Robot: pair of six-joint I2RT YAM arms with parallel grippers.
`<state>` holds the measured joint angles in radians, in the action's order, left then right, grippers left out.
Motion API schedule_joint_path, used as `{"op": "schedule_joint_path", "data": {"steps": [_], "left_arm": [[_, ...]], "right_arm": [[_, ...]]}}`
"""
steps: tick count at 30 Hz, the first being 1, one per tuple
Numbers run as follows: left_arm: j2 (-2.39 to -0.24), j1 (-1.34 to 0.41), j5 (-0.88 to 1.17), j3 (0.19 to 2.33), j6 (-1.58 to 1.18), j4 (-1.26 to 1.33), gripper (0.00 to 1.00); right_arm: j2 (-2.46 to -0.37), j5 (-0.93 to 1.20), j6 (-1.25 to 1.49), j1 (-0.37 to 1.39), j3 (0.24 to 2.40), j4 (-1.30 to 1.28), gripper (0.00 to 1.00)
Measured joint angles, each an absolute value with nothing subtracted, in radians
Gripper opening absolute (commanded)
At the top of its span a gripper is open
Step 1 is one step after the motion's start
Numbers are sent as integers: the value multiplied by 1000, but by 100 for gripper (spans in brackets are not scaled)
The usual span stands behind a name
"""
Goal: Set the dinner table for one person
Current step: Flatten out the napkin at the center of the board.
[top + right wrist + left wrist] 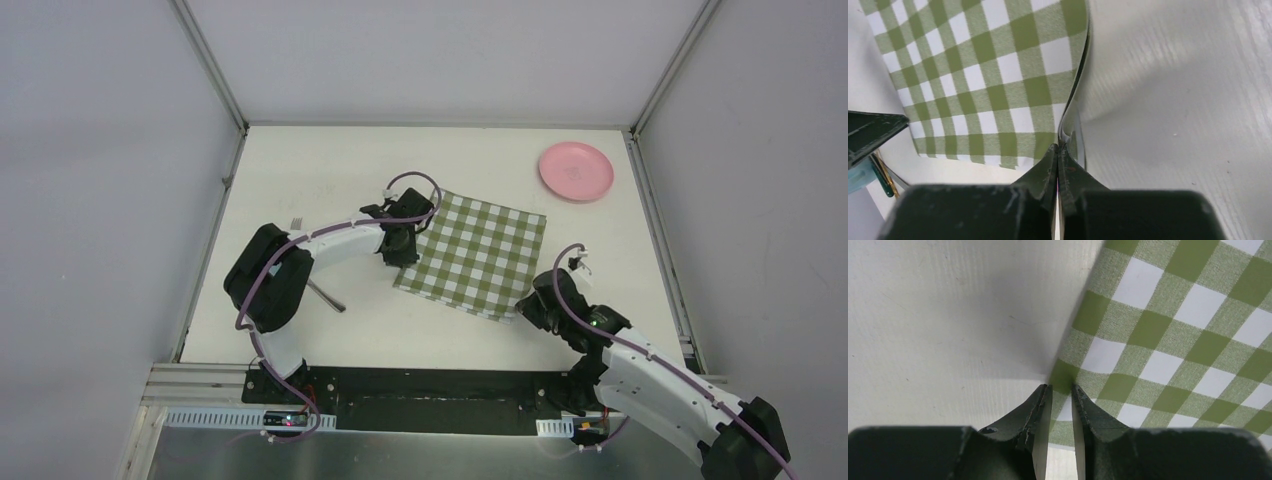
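A green-and-white checked cloth (475, 255) lies at the middle of the white dinner table (320, 170). My left gripper (400, 250) is at the cloth's left edge near its near-left corner. In the left wrist view (1060, 386) its jaws stand a little apart, with the cloth's corner (1168, 340) between them. My right gripper (527, 305) is at the cloth's near-right corner. In the right wrist view (1058, 146) it is shut on the cloth's edge (983, 75), which curls up off the table (1178, 100).
A pink plate (575, 171) sits at the far right corner of the table. A fork (328, 298) lies at the left, partly hidden under my left arm. Aluminium rails edge the table and grey walls close it in on three sides.
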<state>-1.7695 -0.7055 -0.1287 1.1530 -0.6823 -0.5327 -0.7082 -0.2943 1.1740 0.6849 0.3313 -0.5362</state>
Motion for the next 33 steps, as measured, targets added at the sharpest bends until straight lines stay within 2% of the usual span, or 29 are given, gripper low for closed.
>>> {"op": "schedule_joint_path", "data": {"steps": [14,20,22,24,26,30,33], "left_arm": [[-1773,-805,-128,1185,-711,-535,23],[-1787,-846,-117,1230,-720,-534,27],[-1794,-855,-101,1242,-723,-527,32],[-1798,-870,-85,1250,-726,-512,51],[-1799,-889,-69,1254,-731,-495,62],[-1799,-920,-14,1255,-756,-439,63],[-1799,-931,41,1242,-789,-353,55]], "right_arm": [[-818,-297,1111,685,419,-467,0],[-834,-290,1105,685,419,-448,0],[-835,-290,1105,685,419,-442,0],[-838,-290,1104,685,419,-437,0],[-849,-290,1101,685,422,-435,0],[-892,-290,1092,685,447,-427,0],[-928,-290,1085,685,478,-406,0]]}}
